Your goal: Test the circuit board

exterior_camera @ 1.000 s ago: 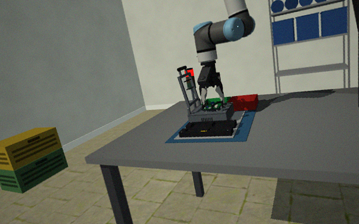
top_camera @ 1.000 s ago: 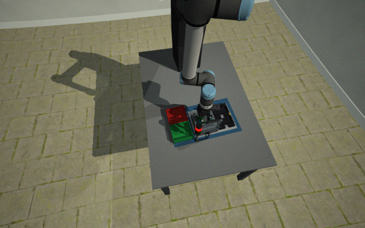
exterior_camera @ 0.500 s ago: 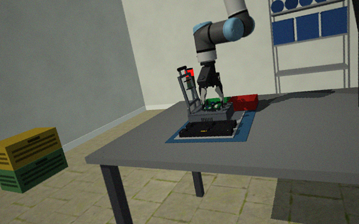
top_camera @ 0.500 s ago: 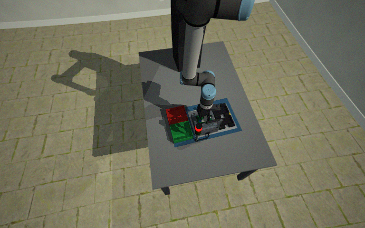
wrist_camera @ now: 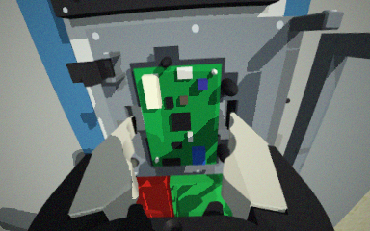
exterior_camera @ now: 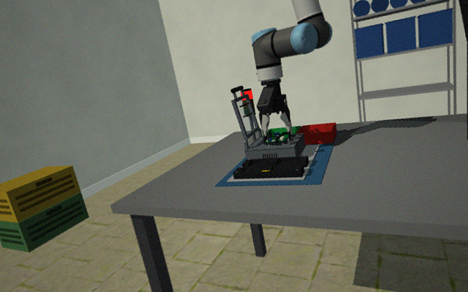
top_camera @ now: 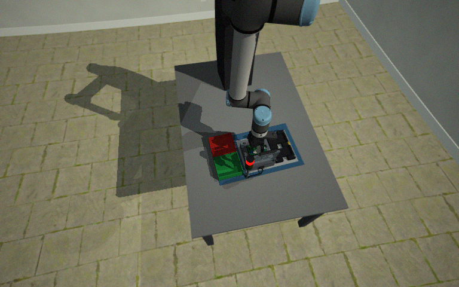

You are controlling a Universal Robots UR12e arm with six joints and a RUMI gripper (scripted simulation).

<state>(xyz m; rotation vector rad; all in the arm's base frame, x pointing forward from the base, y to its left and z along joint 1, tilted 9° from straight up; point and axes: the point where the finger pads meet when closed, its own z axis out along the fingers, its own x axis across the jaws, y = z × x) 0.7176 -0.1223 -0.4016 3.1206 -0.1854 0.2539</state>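
The green circuit board (wrist_camera: 161,130) (exterior_camera: 272,139) lies component side up in the tester (wrist_camera: 241,36) (exterior_camera: 269,151). Pin tips show at two opposite corners. Its long white connector (wrist_camera: 151,91) is near the top left corner in the wrist view; a black post (wrist_camera: 166,62) stands at the top edge. My gripper (wrist_camera: 181,115) (exterior_camera: 278,135) (top_camera: 257,150) is open, its fingers low on either side of the board, with narrow gaps. The lid (exterior_camera: 240,120) (top_camera: 265,159) stands open. The signal light (top_camera: 249,162) (exterior_camera: 247,94) is red. The black hook (wrist_camera: 92,71) is at the tester's left in the wrist view.
The red bin (top_camera: 221,143) (exterior_camera: 319,133) (wrist_camera: 154,194) and green bin (top_camera: 228,165) (wrist_camera: 198,192) stand side by side beside the tester. The black tray (top_camera: 285,145) (exterior_camera: 269,167) is on its other side. The raised lid and light post stand close to my gripper.
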